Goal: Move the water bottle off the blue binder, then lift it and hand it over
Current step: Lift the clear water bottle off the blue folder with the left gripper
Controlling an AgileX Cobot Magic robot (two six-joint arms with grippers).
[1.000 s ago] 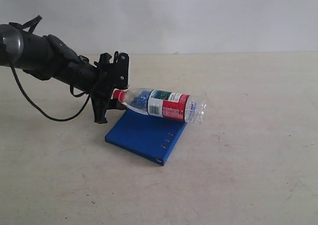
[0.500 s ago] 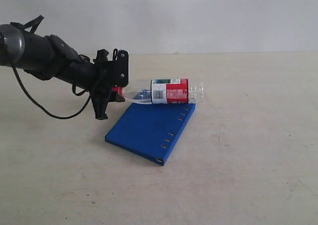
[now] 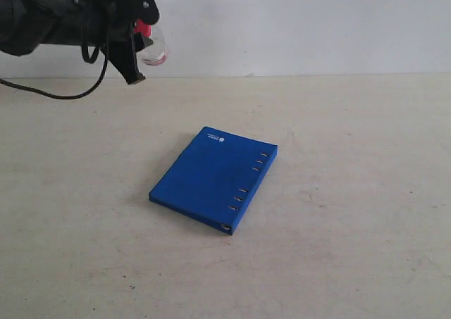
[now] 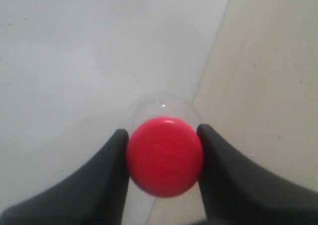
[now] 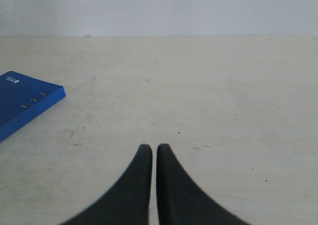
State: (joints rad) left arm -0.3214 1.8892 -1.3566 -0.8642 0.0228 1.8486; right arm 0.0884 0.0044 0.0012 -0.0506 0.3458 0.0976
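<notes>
High at the top left of the exterior view, my left gripper [image 3: 139, 32] is shut on the red cap of the water bottle [image 3: 153, 48], holding it in the air in front of the wall. In the left wrist view the red cap [image 4: 164, 156] fills the gap between the two black fingers, with the clear body showing faintly behind it; the label is hidden. The blue binder [image 3: 215, 177] lies flat and closed on the table with nothing on it. Its corner [image 5: 25, 106] shows in the right wrist view. My right gripper [image 5: 150, 149] is shut on nothing, well above bare table.
A pale beige table [image 3: 352, 227] meets a light grey wall [image 3: 296, 23] behind. A black cable [image 3: 63, 94] hangs from the left arm.
The left gripper has lifted the bottle off the binder, up and to the left, well above the table. The binder has not moved and now lies bare.
</notes>
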